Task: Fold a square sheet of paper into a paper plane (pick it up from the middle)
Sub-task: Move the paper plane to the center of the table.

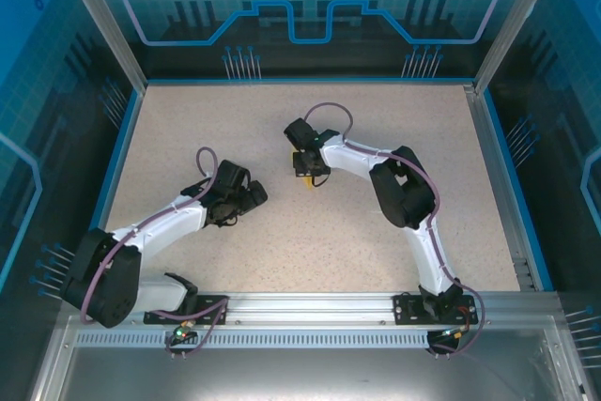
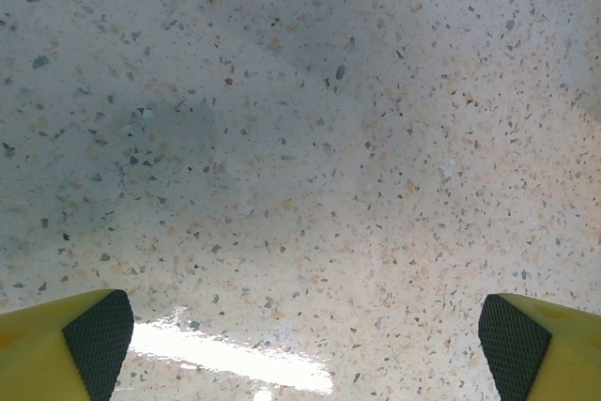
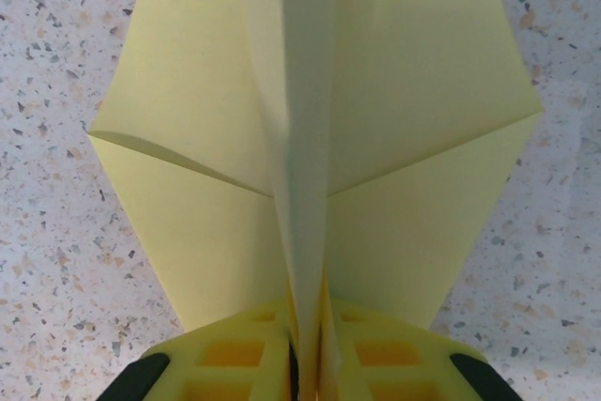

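**Left side.** The left arm (image 1: pixel 141 232) lies low over the near-left part of the table (image 1: pixel 394 251), reaching inward from its base on the aluminium rail (image 1: pixel 310 308). The left gripper (image 1: pixel 252 192) sits near the middle of the table and points to the right. In its wrist view the two yellow fingers (image 2: pixel 38 354) stand in the bottom corners, with the black ribbed pads (image 2: pixel 512 337) facing each other. The jaws are spread wide, and bare speckled surface lies between them. A bright strip of reflected light crosses the surface just beside the left-hand finger.

**Centre.** The two grippers are near each other but apart, with a band of bare table between them.

**Right side.** The right gripper (image 1: pixel 308 166) hangs just beyond the table's centre. It pinches the paper plane (image 3: pixel 413 138), and its own yellow fingers (image 3: pixel 394 359) are pressed together on the upright centre fold at the bottom of the wrist view. The fold rises as a narrow ridge between them and runs away from the camera. One wing spreads to each side of it, each crossed by a diagonal folded edge, and the wing corners reach furthest out at mid-height. The wings lie over the speckled surface; whether they touch it cannot be told. From overhead a small yellow patch shows under the gripper, and paper or finger cannot be distinguished there. The right arm (image 1: pixel 404 194) rises from the near-right end of the rail, bends at the elbow and runs left to the gripper
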